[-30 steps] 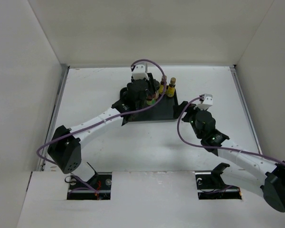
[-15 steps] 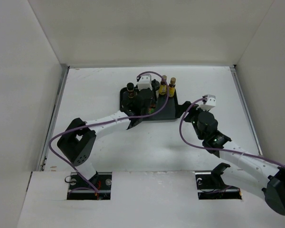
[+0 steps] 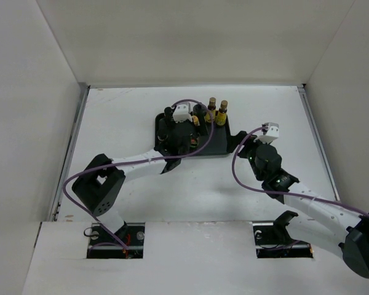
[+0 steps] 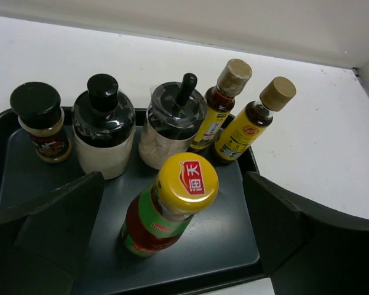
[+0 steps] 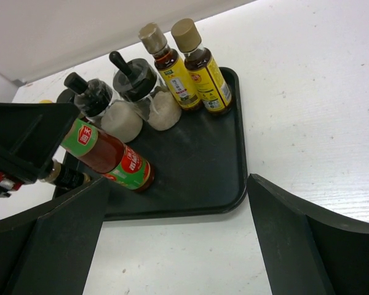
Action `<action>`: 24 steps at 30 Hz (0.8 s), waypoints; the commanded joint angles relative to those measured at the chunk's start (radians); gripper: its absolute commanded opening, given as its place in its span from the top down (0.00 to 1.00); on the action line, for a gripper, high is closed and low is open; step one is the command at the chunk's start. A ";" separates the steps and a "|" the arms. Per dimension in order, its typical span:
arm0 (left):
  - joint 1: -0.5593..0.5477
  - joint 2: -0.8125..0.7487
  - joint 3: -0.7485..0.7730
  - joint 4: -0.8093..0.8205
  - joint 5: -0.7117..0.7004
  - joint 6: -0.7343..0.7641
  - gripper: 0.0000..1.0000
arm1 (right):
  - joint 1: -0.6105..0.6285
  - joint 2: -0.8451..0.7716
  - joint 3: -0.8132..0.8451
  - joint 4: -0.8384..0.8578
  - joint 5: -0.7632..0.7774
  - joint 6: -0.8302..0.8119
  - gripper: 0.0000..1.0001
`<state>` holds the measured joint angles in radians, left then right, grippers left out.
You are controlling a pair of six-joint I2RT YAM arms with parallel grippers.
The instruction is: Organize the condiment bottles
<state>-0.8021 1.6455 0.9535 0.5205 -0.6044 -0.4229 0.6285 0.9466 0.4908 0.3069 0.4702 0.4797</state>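
Condiment bottles (image 3: 222,114) stand on a black tray (image 3: 216,145) in the upper middle of the overhead view, on a white table (image 3: 123,117). The left arm (image 3: 135,161) reaches from the lower left over the tray's left half. The right arm (image 3: 307,203) comes from the lower right, and its tip is just beside the tray's right edge.

In the left wrist view the left gripper (image 4: 173,178) is spread wide. The red bottle (image 4: 166,215) with the yellow cap stands upright between its fingers, with a gap on each side. Behind it, from left to right, are a dark jar (image 4: 40,123), two white black-capped bottles (image 4: 104,132) and two amber bottles (image 4: 224,104) side by side.

In the right wrist view the right gripper (image 5: 178,181) is also spread wide, with nothing held, and hovers over the tray's near right corner. The red bottle stands at left centre, its top hidden behind a finger of the left gripper. The amber pair sits in the tray's upper right corner
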 commanded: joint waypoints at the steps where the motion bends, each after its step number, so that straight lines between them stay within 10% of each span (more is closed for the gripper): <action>1: -0.010 -0.131 -0.016 0.073 -0.018 0.003 0.00 | -0.002 0.004 0.005 0.040 0.021 0.013 0.00; 17: 0.212 -1.007 -0.625 -0.114 -0.282 -0.100 0.00 | -0.029 0.023 0.014 -0.002 0.102 0.033 0.00; 24: 0.454 -0.937 -0.654 -0.410 -0.120 -0.270 0.00 | -0.074 0.030 0.006 -0.034 0.180 0.088 0.00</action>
<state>-0.4282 0.6437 0.2760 0.2211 -0.8097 -0.6048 0.5735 0.9718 0.4908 0.2691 0.5945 0.5293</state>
